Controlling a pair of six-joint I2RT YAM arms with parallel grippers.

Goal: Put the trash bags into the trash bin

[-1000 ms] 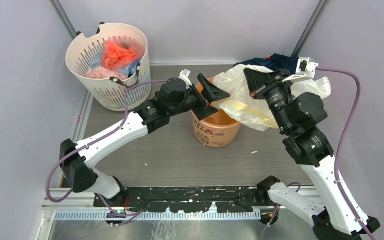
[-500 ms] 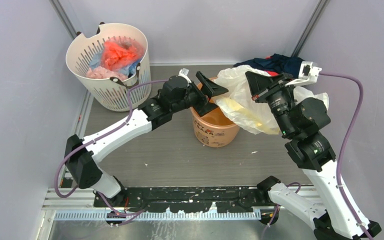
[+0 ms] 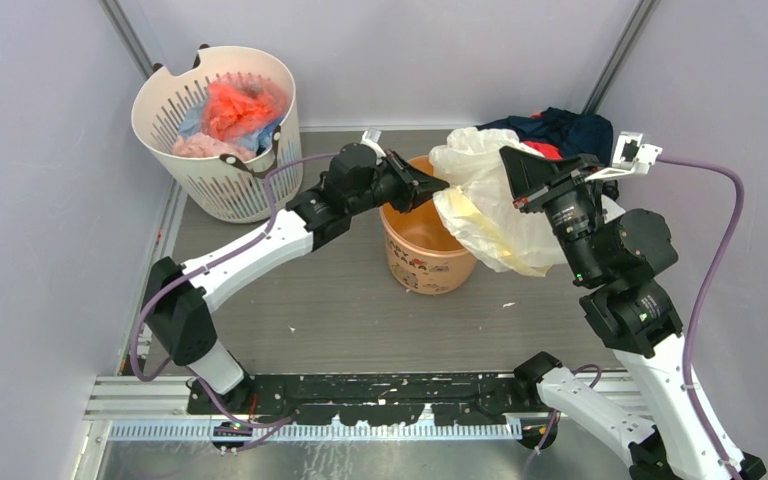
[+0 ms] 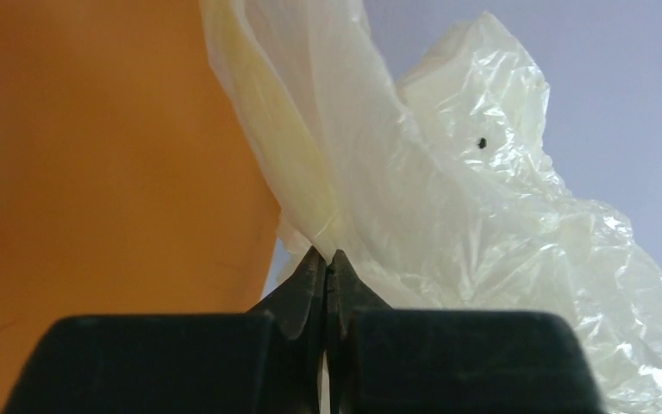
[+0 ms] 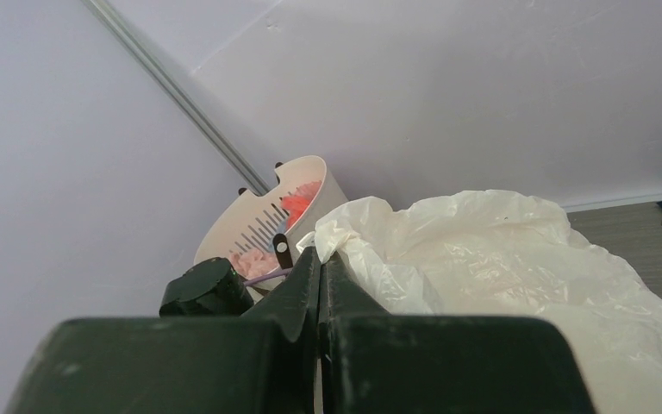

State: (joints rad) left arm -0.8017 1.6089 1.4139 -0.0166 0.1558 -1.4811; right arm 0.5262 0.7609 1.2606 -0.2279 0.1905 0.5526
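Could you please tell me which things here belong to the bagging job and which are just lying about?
Part of the job: pale-yellow trash bag, pinched by the left fingers and right fingers; orange bin.
Lying about: white slotted basket with coloured plastic bundles inside; red and navy cloth heap at the back right.

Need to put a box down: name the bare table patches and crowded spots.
Bare table: near side of the orange bucket, between left arm and right arm. Crowded: back right, trash bag and cloth heap; back left, white slotted basket.
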